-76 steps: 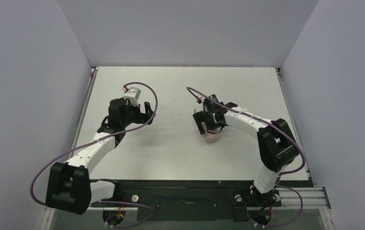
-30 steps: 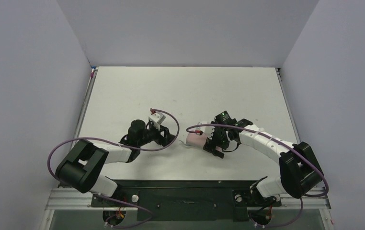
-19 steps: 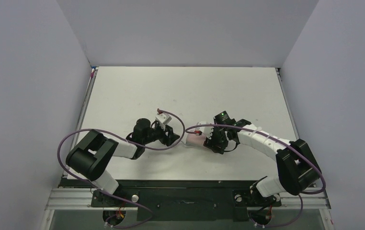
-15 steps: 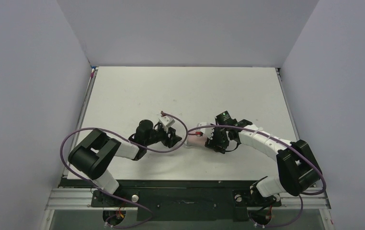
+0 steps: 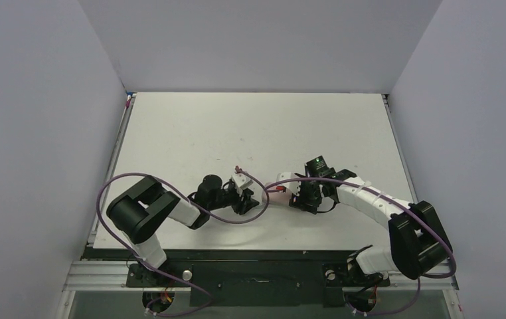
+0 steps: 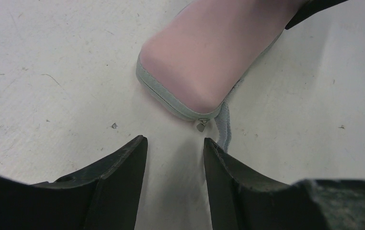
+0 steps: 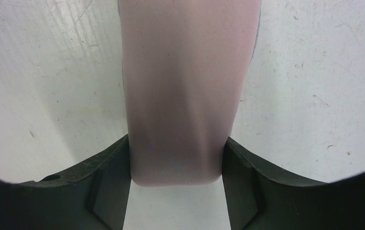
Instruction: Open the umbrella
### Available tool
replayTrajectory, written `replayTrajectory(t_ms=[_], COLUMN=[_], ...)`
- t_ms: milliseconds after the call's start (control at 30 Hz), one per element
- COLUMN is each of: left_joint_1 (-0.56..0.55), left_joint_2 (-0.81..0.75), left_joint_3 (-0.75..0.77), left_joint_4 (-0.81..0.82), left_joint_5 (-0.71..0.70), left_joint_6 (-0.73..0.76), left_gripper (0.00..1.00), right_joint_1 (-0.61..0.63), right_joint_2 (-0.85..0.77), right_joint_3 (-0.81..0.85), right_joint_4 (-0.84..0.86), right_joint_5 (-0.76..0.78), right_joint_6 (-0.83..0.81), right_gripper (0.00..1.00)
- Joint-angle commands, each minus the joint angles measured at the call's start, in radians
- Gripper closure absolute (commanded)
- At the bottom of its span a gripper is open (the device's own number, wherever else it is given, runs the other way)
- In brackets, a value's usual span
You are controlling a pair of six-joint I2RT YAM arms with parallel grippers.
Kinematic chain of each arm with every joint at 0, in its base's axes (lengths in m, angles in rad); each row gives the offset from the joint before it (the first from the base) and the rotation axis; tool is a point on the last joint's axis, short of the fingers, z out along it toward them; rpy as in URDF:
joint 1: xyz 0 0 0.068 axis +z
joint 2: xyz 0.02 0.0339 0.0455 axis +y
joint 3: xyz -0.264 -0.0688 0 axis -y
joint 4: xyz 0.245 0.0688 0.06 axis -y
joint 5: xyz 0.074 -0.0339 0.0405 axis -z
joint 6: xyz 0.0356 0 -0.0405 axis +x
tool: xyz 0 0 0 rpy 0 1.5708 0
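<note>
Low in the middle of the top view the two arms meet on the white table (image 5: 237, 126), and the right gripper (image 7: 176, 143) is clamped on one end of a zipped pink case (image 7: 185, 86), a finger pressed against each long side. In the left wrist view the left gripper (image 6: 175, 141) stands narrowly parted with only bare table between its fingers, just short of the case's other end, where a small zip pull (image 6: 201, 126) and a grey strap (image 6: 222, 127) hang. The umbrella shows in no view, and whether it lies inside the case cannot be told.
</note>
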State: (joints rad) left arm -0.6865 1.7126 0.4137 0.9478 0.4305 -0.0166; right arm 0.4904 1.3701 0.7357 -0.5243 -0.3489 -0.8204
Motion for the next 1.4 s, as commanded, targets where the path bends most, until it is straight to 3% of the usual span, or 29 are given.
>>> replayTrajectory(t_ms=[0, 500, 733, 867, 967, 1133, 1367], left_joint_1=[-0.022, -0.087, -0.111, -0.105, -0.098, -0.065, -0.023], left_joint_2=[0.041, 0.175, 0.191, 0.155, 0.137, 0.124, 0.112], left_joint_3=[-0.007, 0.049, 0.050, 0.025, 0.002, -0.010, 0.000], left_joint_4=[0.112, 0.227, 0.263, 0.245, 0.240, 0.239, 0.230], left_joint_5=[0.006, -0.047, -0.088, -0.073, -0.078, -0.089, -0.007], left_joint_6=[0.011, 0.001, -0.038, -0.025, -0.025, -0.018, 0.082], left_gripper=[0.56, 0.62, 0.75, 0.99, 1.00, 1.00, 1.00], right_joint_1=[-0.017, -0.021, -0.024, -0.024, -0.026, -0.026, -0.013], right_joint_2=[-0.020, 0.007, 0.017, 0.027, 0.035, 0.029, 0.013], right_joint_3=[-0.026, -0.001, 0.000, 0.006, 0.010, 0.001, -0.022], right_joint_4=[-0.026, -0.051, -0.054, -0.063, -0.074, -0.117, -0.216], right_joint_5=[-0.032, -0.034, -0.031, -0.020, -0.013, -0.029, -0.042], right_joint_6=[-0.024, -0.010, -0.005, -0.020, -0.039, -0.153, -0.491], right_gripper=[0.57, 0.59, 0.61, 0.63, 0.64, 0.67, 0.69])
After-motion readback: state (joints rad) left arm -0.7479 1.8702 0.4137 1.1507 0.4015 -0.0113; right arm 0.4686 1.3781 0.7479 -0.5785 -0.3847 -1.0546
